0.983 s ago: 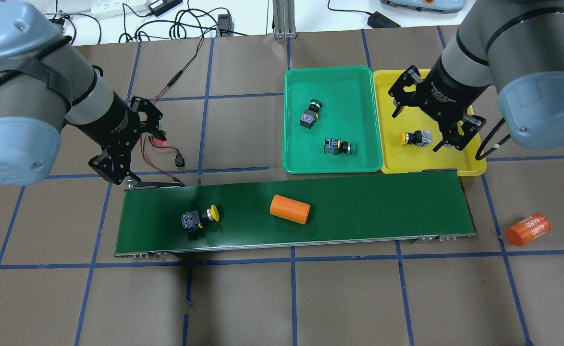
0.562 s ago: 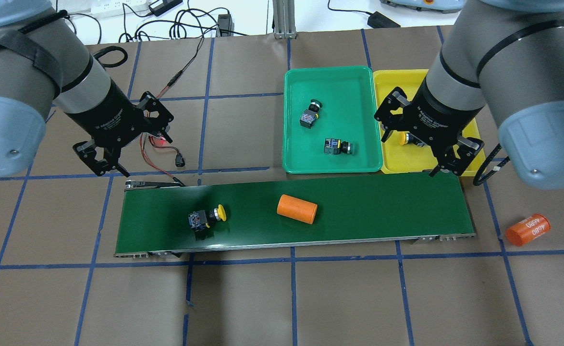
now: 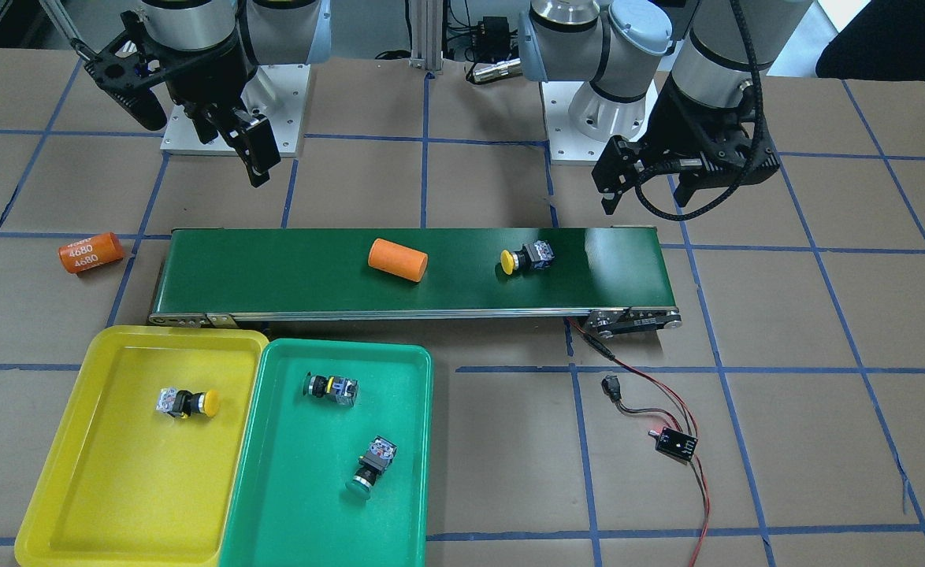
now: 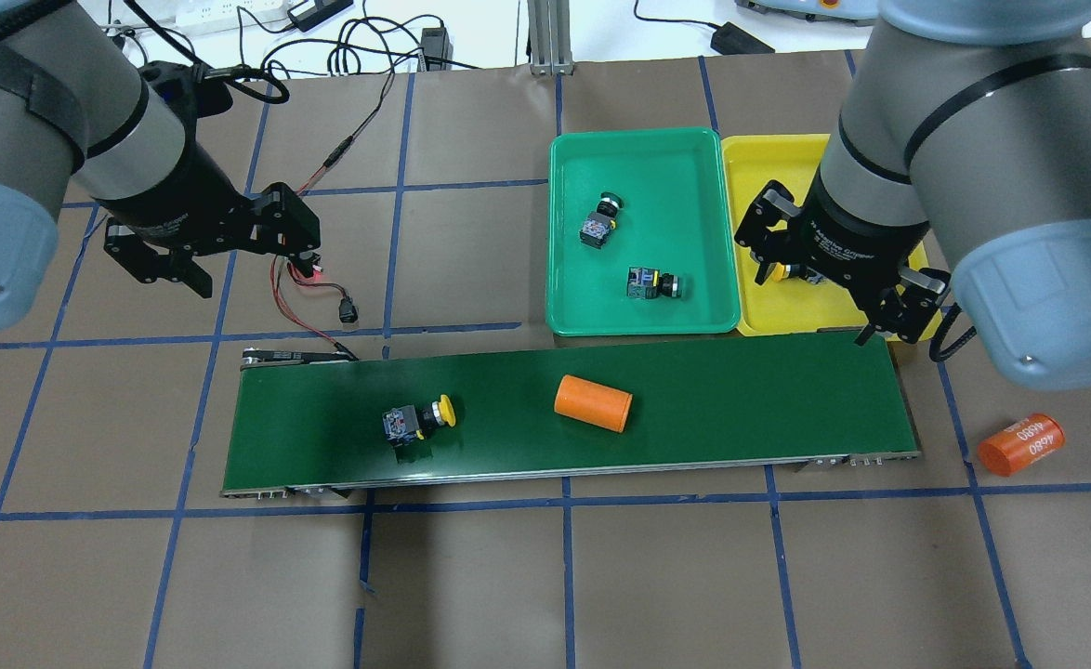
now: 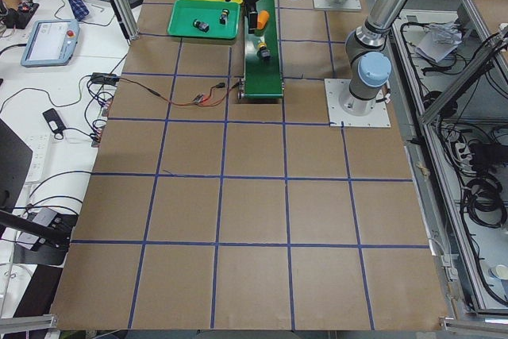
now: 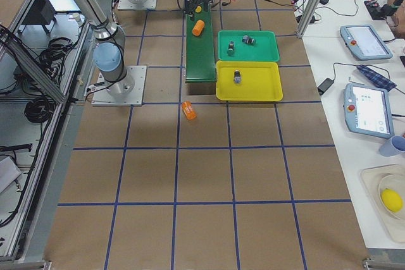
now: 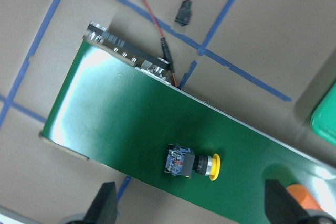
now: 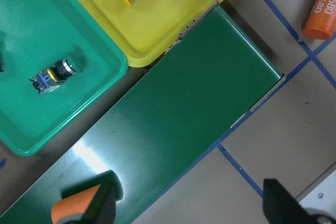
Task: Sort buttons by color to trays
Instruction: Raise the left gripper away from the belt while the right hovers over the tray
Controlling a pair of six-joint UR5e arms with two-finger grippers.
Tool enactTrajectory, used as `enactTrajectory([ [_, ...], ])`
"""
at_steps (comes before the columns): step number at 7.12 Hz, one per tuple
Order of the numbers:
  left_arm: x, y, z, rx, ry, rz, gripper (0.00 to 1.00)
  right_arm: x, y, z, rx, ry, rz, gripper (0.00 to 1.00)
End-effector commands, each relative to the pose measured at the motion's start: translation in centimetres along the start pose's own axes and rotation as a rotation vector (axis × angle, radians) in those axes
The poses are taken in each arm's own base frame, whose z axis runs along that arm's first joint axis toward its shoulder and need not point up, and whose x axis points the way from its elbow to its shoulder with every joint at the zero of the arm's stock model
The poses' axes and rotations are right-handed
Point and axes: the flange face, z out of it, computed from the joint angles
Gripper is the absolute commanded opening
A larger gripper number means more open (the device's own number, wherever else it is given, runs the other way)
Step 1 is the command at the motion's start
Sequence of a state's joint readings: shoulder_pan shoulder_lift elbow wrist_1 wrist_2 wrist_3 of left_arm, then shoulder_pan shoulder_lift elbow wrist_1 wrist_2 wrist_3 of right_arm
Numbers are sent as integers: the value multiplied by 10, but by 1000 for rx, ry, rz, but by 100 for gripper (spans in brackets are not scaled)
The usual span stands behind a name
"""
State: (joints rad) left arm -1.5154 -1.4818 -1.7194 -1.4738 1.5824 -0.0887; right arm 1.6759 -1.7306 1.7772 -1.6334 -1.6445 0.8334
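From overhead, the right arm covers much of the yellow tray (image 4: 759, 158). The right gripper (image 4: 826, 279) hangs over the yellow button (image 4: 772, 272) lying in it, so only the cap shows there. The front view shows that button whole, lying on its side near the tray's middle. In both wrist views the fingertips are dark blurs cut off by the bottom edge. In the two side views the buttons are too small to make out. The green tray (image 4: 643, 139) sits edge to edge with the yellow one and holds two green buttons (image 4: 599, 223), both on their sides and apart from each other; their dark caps are hard to see from overhead. The other yellow button (image 4: 418, 420) lies on its side on the belt (image 4: 741, 400), well apart from an orange cylinder (image 4: 593, 403) further along it. A second cylinder (image 4: 1020, 444) lies on the table past the belt's end. The left gripper (image 4: 230, 255) hangs beside the belt's other end. Both grippers have their fingers spread wide with nothing between them.
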Motion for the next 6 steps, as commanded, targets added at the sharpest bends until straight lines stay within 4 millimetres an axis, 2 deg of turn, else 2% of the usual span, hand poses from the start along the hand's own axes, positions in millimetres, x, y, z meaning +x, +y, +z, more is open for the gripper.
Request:
enactTrajectory([
  [1, -4, -11, -28, -44, -58, 20, 100, -1, 2, 2, -1, 1, 14, 100],
  [2, -1, -14, -26, -53, -36, 20, 100, 0, 2, 2, -2, 2, 12, 100],
  [4, 2, -22, -37, -30, 1, 6, 100, 2, 4, 1, 0, 0, 51, 100],
  [5, 1, -20, -41, -21, -2, 5, 100, 0, 2, 1, 6, -7, 52, 100],
  [6, -7, -17, -35, -32, -10, -10, 100, 3, 4, 1, 2, 0, 48, 100],
])
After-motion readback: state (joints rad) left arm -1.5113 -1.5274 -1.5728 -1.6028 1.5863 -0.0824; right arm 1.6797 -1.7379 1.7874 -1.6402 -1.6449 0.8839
